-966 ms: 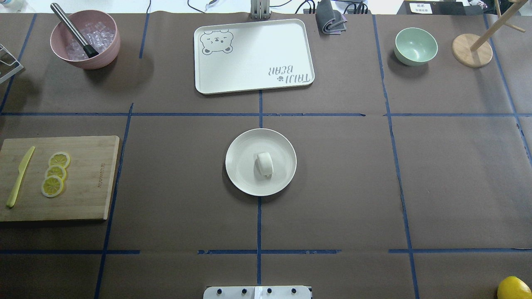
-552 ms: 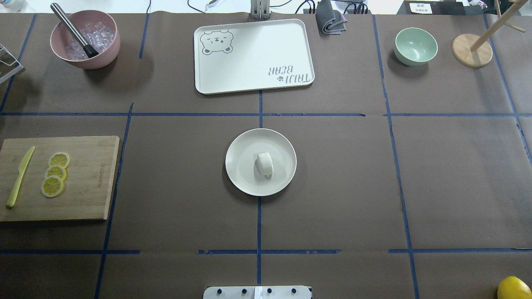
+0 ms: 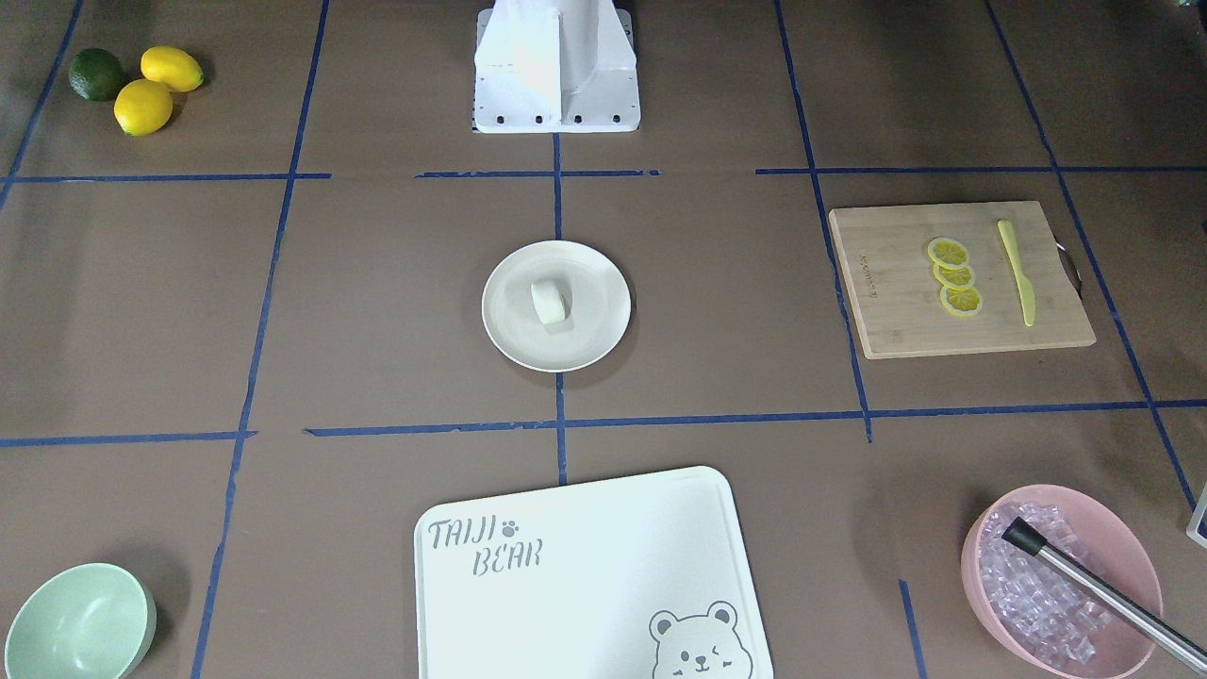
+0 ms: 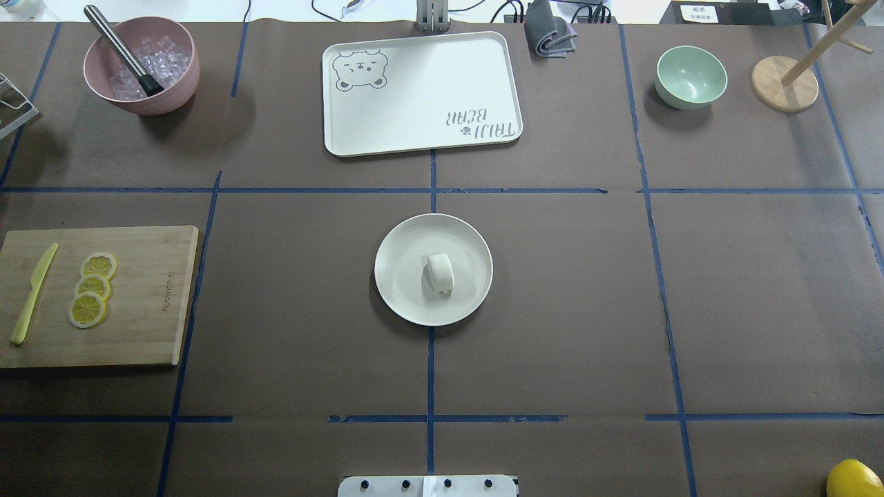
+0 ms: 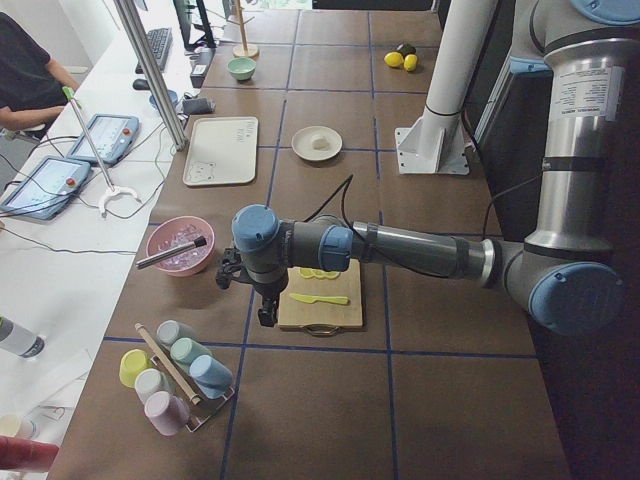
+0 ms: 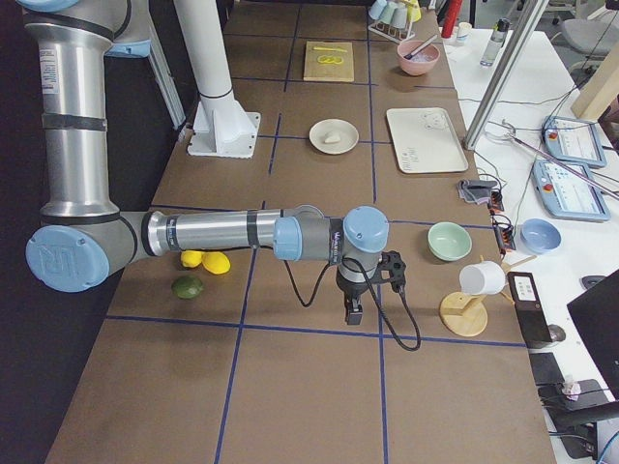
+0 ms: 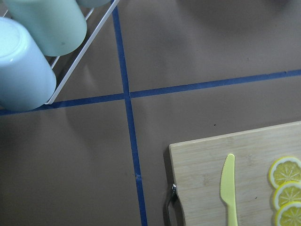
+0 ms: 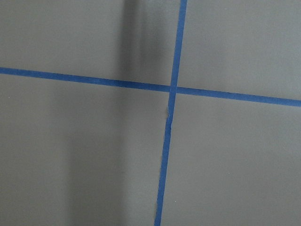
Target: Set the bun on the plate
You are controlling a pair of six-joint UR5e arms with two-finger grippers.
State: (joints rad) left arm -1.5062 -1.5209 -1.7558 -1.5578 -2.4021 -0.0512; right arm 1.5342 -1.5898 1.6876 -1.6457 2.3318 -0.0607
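Observation:
The small white bun (image 4: 440,272) lies on the round cream plate (image 4: 404,297) at the middle of the table, a little right of the plate's centre. The front view shows the same bun (image 3: 549,303) on the plate (image 3: 599,330). Neither arm is near it. My left gripper (image 5: 268,312) hangs over the table end beside the cutting board, far from the plate. My right gripper (image 6: 354,311) hangs over bare paper at the opposite end. Both show only in side views, so I cannot tell whether they are open or shut.
A bamboo board (image 4: 148,297) carries lemon slices (image 4: 91,288) and a yellow knife (image 4: 31,295). A pink ice bowl (image 4: 173,83), the bear tray (image 4: 421,96), a mint bowl (image 4: 690,76) and a wooden stand (image 4: 784,84) line the far side. A cup rack (image 5: 175,375) stands near the left gripper.

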